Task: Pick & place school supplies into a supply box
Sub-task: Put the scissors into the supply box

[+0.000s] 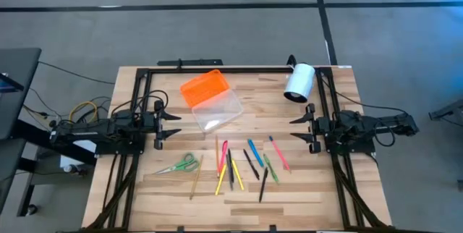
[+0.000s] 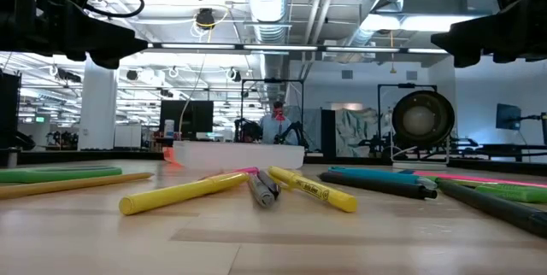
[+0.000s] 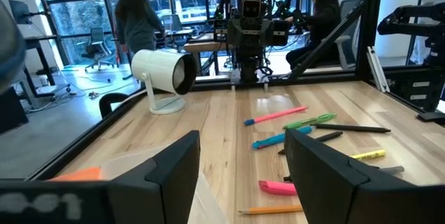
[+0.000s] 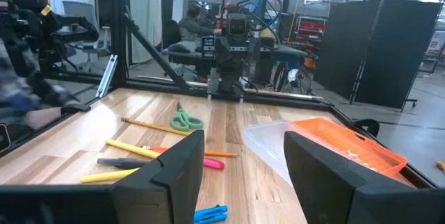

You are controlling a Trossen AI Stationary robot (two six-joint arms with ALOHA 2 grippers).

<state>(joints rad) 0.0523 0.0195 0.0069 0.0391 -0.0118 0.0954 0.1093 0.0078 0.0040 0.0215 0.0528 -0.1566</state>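
Note:
The supply box lies open at the table's far middle: its clear base (image 1: 217, 111) sits beside the orange ribbed lid (image 1: 203, 87); in the right wrist view the lid (image 4: 348, 147) lies beside the base. Green-handled scissors (image 1: 181, 165) lie near the left. Several pens and pencils (image 1: 242, 164) are scattered flat at the near middle, also seen as pens (image 3: 292, 130) in the left wrist view. My left gripper (image 1: 172, 126) hovers open at the left edge, above the table. My right gripper (image 1: 298, 129) hovers open at the right edge. Both touch nothing.
A white cylinder (image 1: 299, 82) on a small stand sits at the far right corner. A black frame (image 1: 231, 69) runs along the table's far edge and both sides. People show in the room beyond. Bare wood lies between the grippers and the pens.

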